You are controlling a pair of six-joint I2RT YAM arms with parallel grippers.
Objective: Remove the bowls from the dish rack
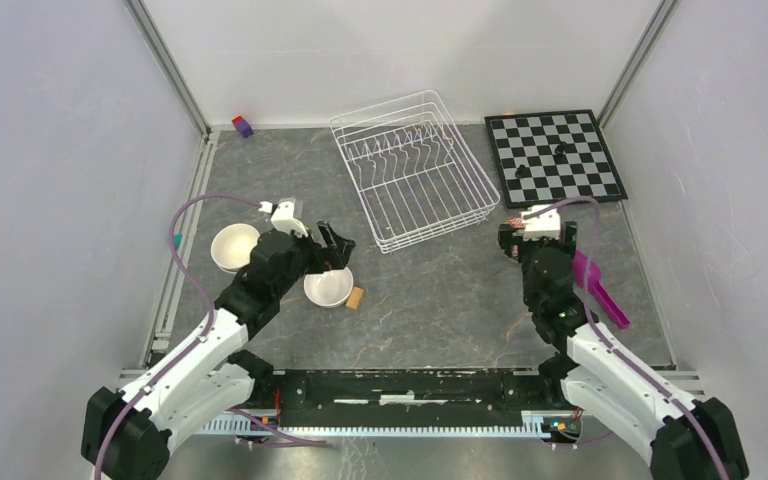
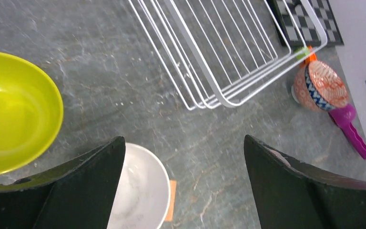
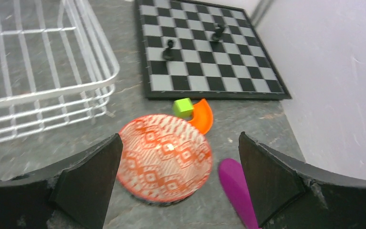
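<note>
The white wire dish rack (image 1: 438, 228) stands at the back middle with no bowls in it; it also shows in the left wrist view (image 2: 228, 102) and right wrist view (image 3: 76, 90). My left gripper (image 1: 332, 250) (image 2: 184, 138) is open and empty, just above a plain white bowl (image 1: 328, 288) (image 2: 140, 191) on the table. A lime-yellow bowl (image 2: 14, 109) sits to its left; it looks pale in the top view (image 1: 234, 247). My right gripper (image 1: 513, 243) (image 3: 179, 137) is open over a red-patterned bowl (image 3: 164, 157) (image 2: 320, 86) on the table. The other bowls are out of view.
A magenta scoop (image 1: 600, 290) (image 3: 236, 186) lies right of the red bowl. A green cube (image 3: 183, 107) and an orange piece (image 3: 202, 117) lie behind it. The chessboard (image 1: 555, 155) is at the back right. A tan block (image 1: 356, 298) is beside the white bowl. A small block (image 1: 243, 126) is at the back left.
</note>
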